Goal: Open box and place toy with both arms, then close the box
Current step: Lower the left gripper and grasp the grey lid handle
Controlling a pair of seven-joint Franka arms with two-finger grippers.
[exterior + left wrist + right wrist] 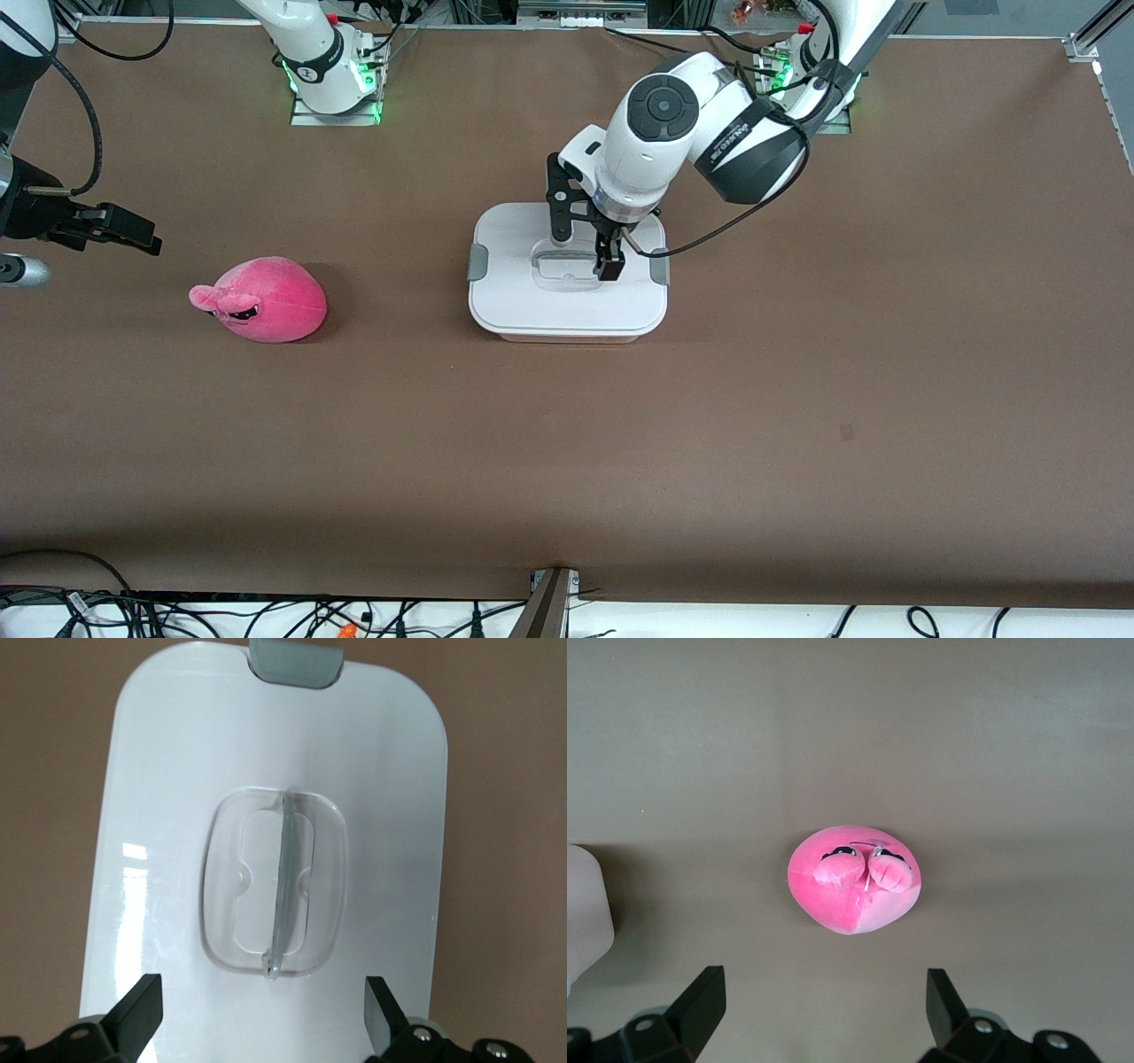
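Note:
The box stands shut near the table's middle, its white lid on, with grey side clips and a clear recessed handle. My left gripper is coming down open, still well above the lid, one finger on each side of the handle, touching nothing; in the left wrist view it is empty. The pink plush toy lies on the table toward the right arm's end. My right gripper is open and empty, up in the air beside the toy. A corner of the box shows in the right wrist view.
The brown table is bare round the box and toy. Cables lie along the edge nearest the front camera. Both arm bases stand at the table's robot edge.

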